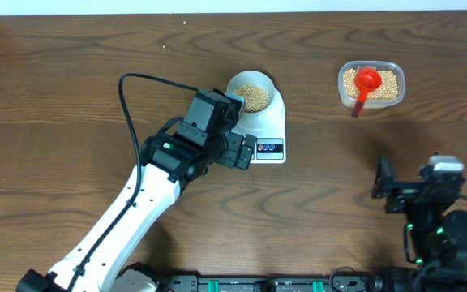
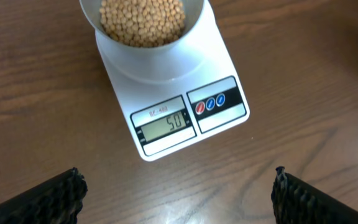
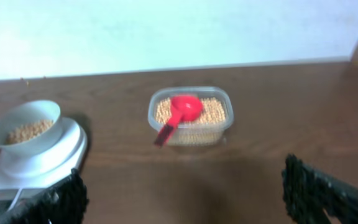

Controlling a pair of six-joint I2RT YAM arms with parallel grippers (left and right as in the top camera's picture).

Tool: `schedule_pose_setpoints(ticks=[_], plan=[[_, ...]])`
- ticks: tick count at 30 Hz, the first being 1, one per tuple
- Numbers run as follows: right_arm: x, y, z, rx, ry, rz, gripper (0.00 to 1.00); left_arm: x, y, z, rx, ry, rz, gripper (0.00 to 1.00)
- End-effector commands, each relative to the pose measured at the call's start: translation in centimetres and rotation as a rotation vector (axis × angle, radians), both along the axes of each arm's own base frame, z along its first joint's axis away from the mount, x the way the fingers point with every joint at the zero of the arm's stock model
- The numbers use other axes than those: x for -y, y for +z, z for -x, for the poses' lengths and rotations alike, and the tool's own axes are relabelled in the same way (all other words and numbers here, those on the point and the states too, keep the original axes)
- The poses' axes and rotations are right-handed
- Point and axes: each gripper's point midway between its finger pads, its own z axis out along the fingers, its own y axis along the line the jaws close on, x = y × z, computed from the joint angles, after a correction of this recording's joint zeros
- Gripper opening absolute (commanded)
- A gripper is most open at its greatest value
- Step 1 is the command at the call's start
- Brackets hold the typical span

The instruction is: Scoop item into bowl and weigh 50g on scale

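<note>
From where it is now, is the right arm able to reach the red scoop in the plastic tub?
Probably yes. The red scoop lies on the beans in the open clear tub, its handle over the near rim, ahead of the open right tool. Only table lies between them.

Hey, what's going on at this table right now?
The bowl of beans sits on the scale, whose display reads 50. The left pincer hovers open and empty by the scale. The right pincer is open too, off to the side. The red scoop lies in the clear tub of more beans.
</note>
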Motion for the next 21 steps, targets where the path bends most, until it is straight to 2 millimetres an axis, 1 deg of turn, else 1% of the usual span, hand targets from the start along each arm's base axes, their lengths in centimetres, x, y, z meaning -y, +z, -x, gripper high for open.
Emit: schedule_pose_setpoints(ticks=[1, 3, 10, 12, 21], plan=[[-0.4, -2.7, 0.1, 0.027, 0.035, 0.14, 0.99, -0.1, -0.5, 0.1, -0.012, 0.003, -0.011, 0.98], [-0.6, -3.9, 0.0, 0.044, 0.05, 0.165, 0.99, -0.1, -0.5, 0.1, -0.012, 0.003, -0.011, 0.97], [-1.3, -7.6, -0.4, 0.07, 0.079, 0.162, 0.99, -0.1, -0.5, 0.1, -0.012, 0.003, -0.011, 0.98], [-1.5, -7.3, -0.5, 0.09, 0.086, 0.164, 0.99, -0.1, -0.5, 0.1, -0.012, 0.003, -0.011, 0.98], [-1.6, -7.2, -0.5, 0.097, 0.091, 0.182, 0.99, -0.1, -0.5, 0.1, -0.012, 0.003, -0.011, 0.98]])
